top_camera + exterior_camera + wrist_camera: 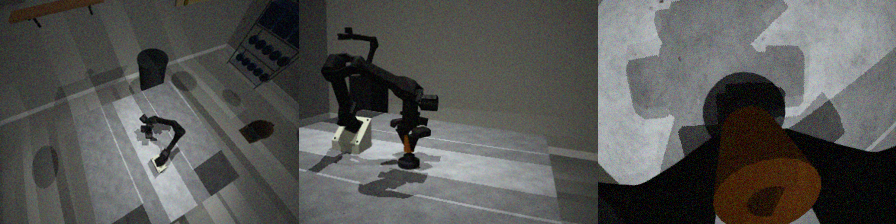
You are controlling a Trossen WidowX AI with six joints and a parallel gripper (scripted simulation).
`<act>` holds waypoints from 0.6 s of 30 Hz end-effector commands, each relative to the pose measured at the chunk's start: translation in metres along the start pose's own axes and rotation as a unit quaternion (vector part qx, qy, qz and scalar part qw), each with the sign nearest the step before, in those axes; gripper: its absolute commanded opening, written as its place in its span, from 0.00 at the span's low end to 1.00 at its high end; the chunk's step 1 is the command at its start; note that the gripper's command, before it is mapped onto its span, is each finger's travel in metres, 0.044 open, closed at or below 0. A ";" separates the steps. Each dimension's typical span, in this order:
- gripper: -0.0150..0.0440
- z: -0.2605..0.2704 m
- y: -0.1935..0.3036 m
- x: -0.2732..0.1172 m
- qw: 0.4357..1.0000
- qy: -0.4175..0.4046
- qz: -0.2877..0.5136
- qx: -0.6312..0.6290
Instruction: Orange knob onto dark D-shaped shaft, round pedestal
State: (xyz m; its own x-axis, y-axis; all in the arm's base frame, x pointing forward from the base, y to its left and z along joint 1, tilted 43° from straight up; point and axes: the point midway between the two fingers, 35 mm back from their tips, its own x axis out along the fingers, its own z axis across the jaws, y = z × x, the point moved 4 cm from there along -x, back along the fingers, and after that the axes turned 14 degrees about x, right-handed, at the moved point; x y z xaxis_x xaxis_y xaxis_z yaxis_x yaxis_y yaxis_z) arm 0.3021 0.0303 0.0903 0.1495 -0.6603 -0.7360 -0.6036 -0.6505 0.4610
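The orange knob [406, 142] [748, 135] is upright between the fingers of my gripper [409, 146] [751, 137], which is shut on it. Its wide end, with a dark D-shaped mark, faces the wrist camera. Its narrow lower end is directly over the middle of the dark round pedestal [409, 163] [711, 107], just above the pedestal's broad base. The shaft cannot be made out; the knob and shadow cover that spot in the wrist view. Whether knob and shaft touch or overlap cannot be told. In the top view, gripper and pedestal merge into a dark cluster.
The arm [176, 131] [384, 77] reaches over from its pale angled base block [365, 142] [155, 164]. A dark bin [152, 70] stands at the back. A dumbbell rack [255, 72] is at the upper right. Broad shadows cross the floor around the pedestal.
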 end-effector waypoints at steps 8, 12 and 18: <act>0.25 0.000 0.000 0.001 1.000 0.000 0.000 0.002; 0.25 0.000 0.000 0.001 0.999 0.000 0.000 0.033; 0.25 0.000 0.000 0.001 1.000 0.000 0.000 0.009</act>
State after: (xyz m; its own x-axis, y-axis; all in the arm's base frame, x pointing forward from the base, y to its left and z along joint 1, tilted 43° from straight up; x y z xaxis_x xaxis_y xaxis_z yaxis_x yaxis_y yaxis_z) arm 0.3022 0.0299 0.0898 0.1493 -0.6603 -0.7360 -0.6385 -0.6327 0.4381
